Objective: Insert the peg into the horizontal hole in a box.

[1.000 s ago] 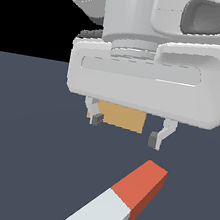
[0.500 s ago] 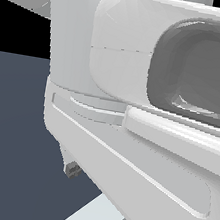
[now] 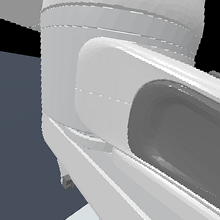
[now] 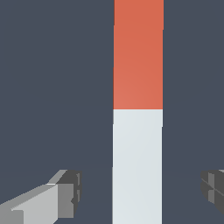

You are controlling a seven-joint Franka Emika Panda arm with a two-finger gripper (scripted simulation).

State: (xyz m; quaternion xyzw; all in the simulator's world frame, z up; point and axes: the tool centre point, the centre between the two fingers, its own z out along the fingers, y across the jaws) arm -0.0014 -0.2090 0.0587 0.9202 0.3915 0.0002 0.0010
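Hand (image 4: 140, 190) spread wide astride the unmarked peg (image 4: 137, 131), fingers (image 4: 65, 192) clear of it

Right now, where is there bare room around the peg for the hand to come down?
In the wrist view, dark bare floor flanks the peg on both sides, and each fingertip stands apart from the white section. The hand straddles it, open. The exterior view is crowded out by the arm.

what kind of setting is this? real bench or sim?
Looks like a simulator render, not a real bench: a flat, textureless dark surface, a flat-coloured red-and-white peg lying between the open gripper fingers, and a smooth, faceted arm body.
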